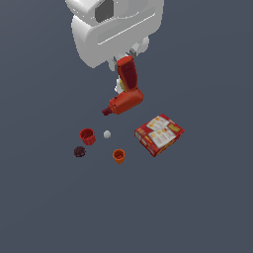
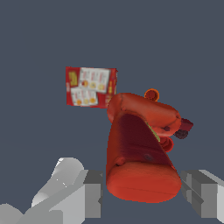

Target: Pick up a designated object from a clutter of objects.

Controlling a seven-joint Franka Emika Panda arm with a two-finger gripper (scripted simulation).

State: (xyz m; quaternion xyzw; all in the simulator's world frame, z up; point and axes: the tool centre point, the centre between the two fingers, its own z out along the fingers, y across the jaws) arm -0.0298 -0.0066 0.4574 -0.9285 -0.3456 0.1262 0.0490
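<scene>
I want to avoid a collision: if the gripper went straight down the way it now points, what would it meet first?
Most likely the red power drill itself, which sits between the gripper's fingers, extending ahead of them. Beyond it, depth is unclear.

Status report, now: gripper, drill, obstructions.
Gripper shut on red drill, drill off the surface. Red box, cups, ball, berry lump lie below, apart. Nothing in the way.

Pincer clamped, arm raised
</scene>
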